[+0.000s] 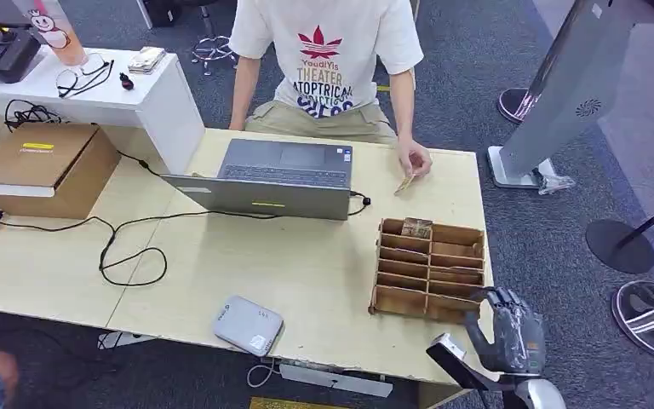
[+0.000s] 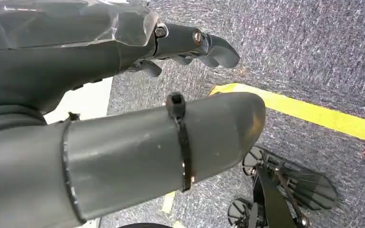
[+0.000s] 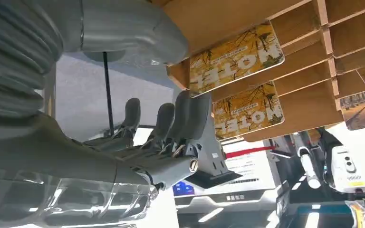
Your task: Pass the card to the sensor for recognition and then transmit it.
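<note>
**Card rack at the right end of the table; right robot hand poised beside it, nothing held**

While no card has yet been taken, the wooden rack [image 1: 430,271] lies near the right-hand front corner of the table [image 1: 306,264], presumably so that its slots sit within reach of the right arm.

- Cards [image 3: 236,58]: in the right wrist view, two printed cards stand on edge in neighbouring slots, faces parallel to the dividers, long axis running along the slot. Their free edges stick out of the rack towards the hand, which should offer an edge to pinch.
- Right robot hand [image 1: 511,328]: just beside the rack's near right corner, fingers [image 3: 171,118] apart and loosely curled, grasping nothing.
- Left robot hand [image 2: 123,156]: hangs over carpet with a yellow floor line, fingers extended, empty.
- Sensor [image 1: 248,325]: most likely the flat grey unit at the table's front edge, well apart from the rack on its left.
- Person's hand [image 1: 415,159]: at the far edge, touching a loose card [image 1: 404,183] on the tabletop.
- Laptop [image 1: 277,179]: open, facing the person.
</note>
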